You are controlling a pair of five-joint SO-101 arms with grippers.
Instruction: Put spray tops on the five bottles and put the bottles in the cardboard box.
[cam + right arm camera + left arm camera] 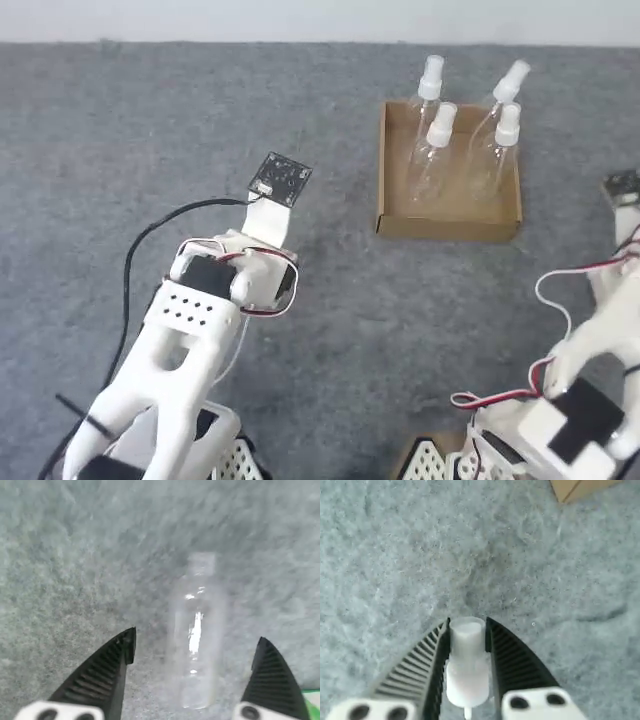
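Four capped bottles (435,150) stowed in cardboard box (448,228); outstanding: fifth bottle (199,670), uncapped, between the wide-spread jaws of the right gripper (196,636), ungrasped; last spray top (466,665), clamped in the closed left gripper (467,622).

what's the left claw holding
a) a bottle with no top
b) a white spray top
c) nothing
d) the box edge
b: the left wrist view shows the left claw shut on a white spray top; the uncapped bottle lies on the cloth before the open right claw.
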